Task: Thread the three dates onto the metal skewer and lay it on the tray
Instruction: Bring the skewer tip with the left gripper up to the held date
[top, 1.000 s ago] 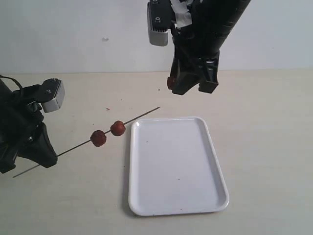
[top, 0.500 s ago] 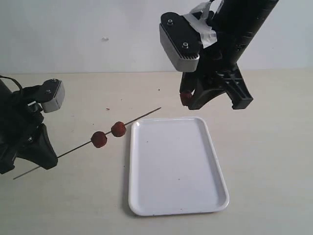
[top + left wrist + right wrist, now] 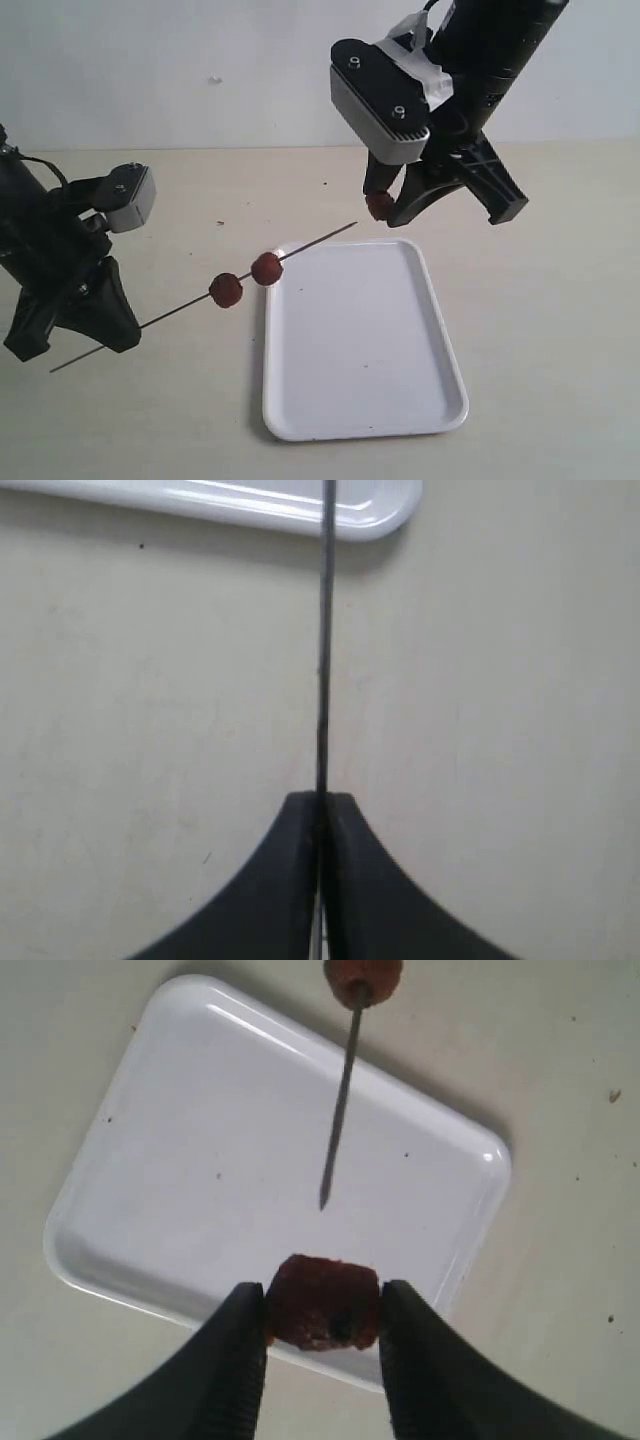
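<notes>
The metal skewer (image 3: 170, 313) hangs slanted above the table, my left gripper (image 3: 112, 338) shut on its near end. Two dates (image 3: 226, 290) (image 3: 266, 268) sit threaded on it, and its tip reaches over the far left corner of the white tray (image 3: 430, 400). The left wrist view shows the rod (image 3: 324, 660) running out from the closed fingertips (image 3: 300, 815) toward the tray (image 3: 250, 505). My right gripper (image 3: 385, 208) hovers above the tray's far edge, shut on the third date (image 3: 322, 1300). The skewer tip (image 3: 338, 1120) points at this date with a gap between them.
The tray (image 3: 200, 1140) lies flat on the beige table and holds nothing. A few dark crumbs (image 3: 222, 222) dot the table behind the skewer. A white wall stands at the back.
My left arm has shifted right, carrying the skewer and its two dates toward the tray. My right gripper has swung right and turned, still holding the third date.
</notes>
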`<action>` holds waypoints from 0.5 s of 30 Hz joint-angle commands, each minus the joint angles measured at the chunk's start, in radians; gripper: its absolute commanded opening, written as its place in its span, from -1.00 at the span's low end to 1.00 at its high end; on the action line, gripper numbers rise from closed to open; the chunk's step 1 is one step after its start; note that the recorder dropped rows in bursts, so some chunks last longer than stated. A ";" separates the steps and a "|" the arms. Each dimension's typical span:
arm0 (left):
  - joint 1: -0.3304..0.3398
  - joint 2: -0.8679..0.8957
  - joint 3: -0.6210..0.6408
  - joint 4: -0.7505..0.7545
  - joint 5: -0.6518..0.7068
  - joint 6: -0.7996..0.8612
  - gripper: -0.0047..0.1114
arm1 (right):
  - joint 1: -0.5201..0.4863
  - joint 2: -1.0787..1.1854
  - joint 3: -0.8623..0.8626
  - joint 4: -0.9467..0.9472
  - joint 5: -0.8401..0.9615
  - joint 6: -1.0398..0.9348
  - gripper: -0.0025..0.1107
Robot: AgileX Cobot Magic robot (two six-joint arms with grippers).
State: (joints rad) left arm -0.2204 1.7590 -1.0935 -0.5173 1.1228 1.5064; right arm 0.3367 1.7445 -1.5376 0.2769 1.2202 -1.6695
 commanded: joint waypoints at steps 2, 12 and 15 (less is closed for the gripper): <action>-0.011 -0.002 0.001 -0.014 -0.001 0.003 -0.92 | 0.000 0.000 0.005 0.002 0.001 -0.031 -0.30; -0.011 -0.002 0.001 -0.051 0.007 -0.020 -0.92 | 0.003 0.000 0.005 0.002 0.001 -0.004 -0.30; -0.011 -0.002 0.001 -0.054 0.005 -0.019 -0.92 | 0.041 0.002 0.005 -0.036 0.001 0.018 -0.30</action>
State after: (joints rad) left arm -0.2261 1.7590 -1.0935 -0.5476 1.1228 1.4941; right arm 0.3547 1.7445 -1.5376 0.2561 1.2202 -1.6755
